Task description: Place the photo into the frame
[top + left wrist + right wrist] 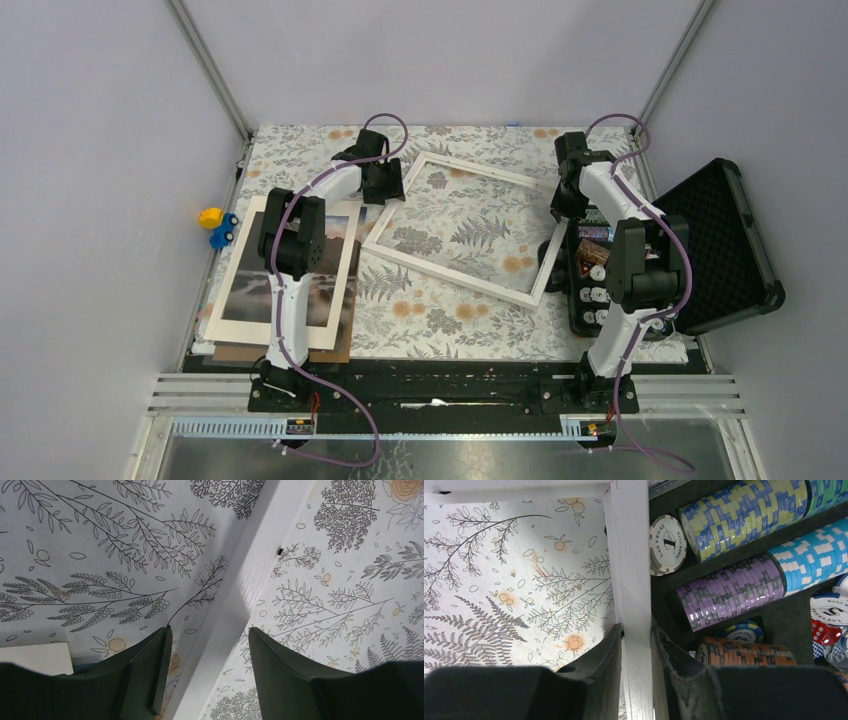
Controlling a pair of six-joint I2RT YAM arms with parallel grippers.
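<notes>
toy (215, 228): yellow and blue, at the table's (450, 322) left edge.
photo (245, 290): flat by the left edge, under a white mat (232, 326), on a brown backing board (240, 353); outside the frame.
left pincer (210, 630): released, fingers straddling the frame's left rail about midway along, a gap showing on each side.
frame (450, 272): mid-table, its right side held up off the table, skewed to the table's edges, floral cloth showing through; its left corner lies just beside the mat.
right pincer (636, 628): clenched on the frame's right rail, a finger pressed to each side.
poker chip case (715, 240): open at the right edge, stacked chips (744, 510) inside; the gripped rail runs just beside them.
room: bare cloth between frame and near edge, and a narrower strip along the far edge.
</notes>
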